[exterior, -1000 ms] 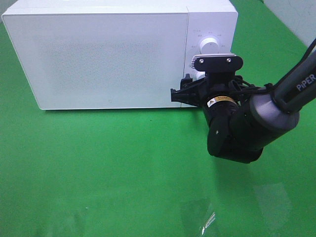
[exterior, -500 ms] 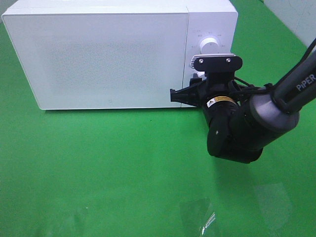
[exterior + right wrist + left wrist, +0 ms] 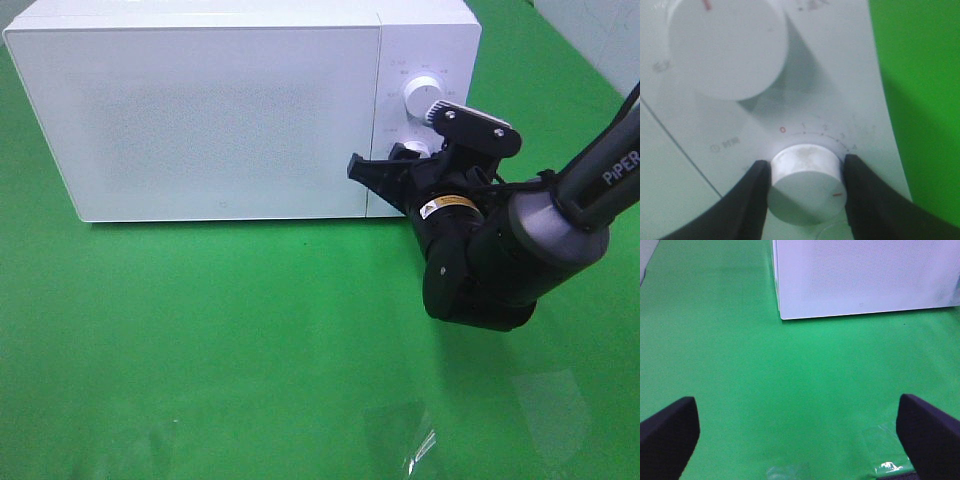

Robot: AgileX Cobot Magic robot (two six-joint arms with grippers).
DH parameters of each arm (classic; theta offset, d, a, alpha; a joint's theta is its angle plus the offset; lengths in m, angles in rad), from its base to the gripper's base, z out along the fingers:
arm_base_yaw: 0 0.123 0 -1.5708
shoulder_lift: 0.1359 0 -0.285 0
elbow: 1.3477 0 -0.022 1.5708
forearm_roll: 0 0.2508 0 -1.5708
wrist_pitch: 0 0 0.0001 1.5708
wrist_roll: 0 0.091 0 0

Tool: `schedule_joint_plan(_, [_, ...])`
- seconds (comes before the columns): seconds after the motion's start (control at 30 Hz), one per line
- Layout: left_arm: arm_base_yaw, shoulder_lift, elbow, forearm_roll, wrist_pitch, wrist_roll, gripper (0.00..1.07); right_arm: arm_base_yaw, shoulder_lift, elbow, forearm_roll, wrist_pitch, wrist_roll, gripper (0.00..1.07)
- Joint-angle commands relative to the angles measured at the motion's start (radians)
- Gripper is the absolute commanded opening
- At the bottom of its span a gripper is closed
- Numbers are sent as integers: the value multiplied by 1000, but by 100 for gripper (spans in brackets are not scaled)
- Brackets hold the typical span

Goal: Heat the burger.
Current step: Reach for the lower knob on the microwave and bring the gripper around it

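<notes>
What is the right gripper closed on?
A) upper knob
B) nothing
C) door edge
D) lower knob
D: the right wrist view shows the right gripper with a finger pressed against each side of the lower knob, with the upper knob untouched.

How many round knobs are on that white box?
2. The upper knob sits free on the front of the microwave. The lower knob, directly below it, is clamped by the right tool. No other knobs show, and none seem to be hidden.
</notes>
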Motion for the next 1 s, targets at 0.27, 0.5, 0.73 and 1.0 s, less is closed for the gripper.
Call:
schedule_joint_plan(0.27, [3, -20, 3, -3, -13, 2, 100, -4, -1, -24, -214, -104, 857, 0])
schedule_joint_plan(0.5, [3, -20, 3, -3, -13, 2, 100, -4, -1, -24, -240, -105, 1081, 1])
schedule_joint_plan(0.73, [3, -20, 3, -3, -13, 2, 100, -4, -1, -24, -261, -158, 1219, 1])
schedule_joint_plan(1.0, [3, -20, 3, -3, -13, 2, 100, -4, -1, -24, -262, -175, 1206, 3])
